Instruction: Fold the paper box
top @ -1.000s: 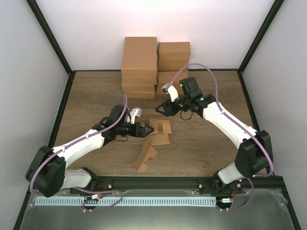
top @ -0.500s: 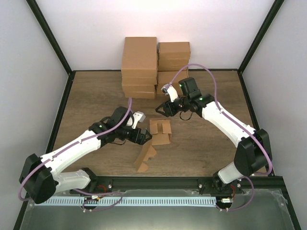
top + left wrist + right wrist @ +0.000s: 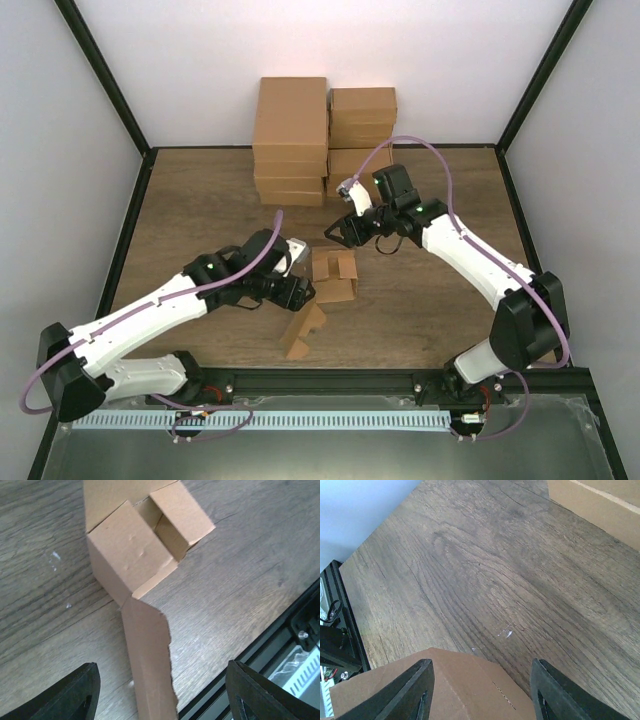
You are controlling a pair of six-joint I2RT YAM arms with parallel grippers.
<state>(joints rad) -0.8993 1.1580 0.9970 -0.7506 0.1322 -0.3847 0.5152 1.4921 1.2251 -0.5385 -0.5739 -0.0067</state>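
Looks like we're partway through the folding. The paper box [image 3: 333,277] sits mid-table [image 3: 190,210], with one end already squared up into a little open cube and a long strip [image 3: 147,655] trailing toward the near edge, not folded up yet. The left tool [image 3: 303,291] hangs over that strip with its jaws wide apart either side of it, gripping nothing. The right tool [image 3: 338,229] hovers just behind the box's far end, jaws also parted and empty. My guess is the next move is pinching the strip and swinging it up over the cube while the other side steadies it. Compared with a second ago, the left arm has swung round and its tool has risen a little. The box, the right arm and the stacked cartons [image 3: 290,130] at the back look pretty much the same.
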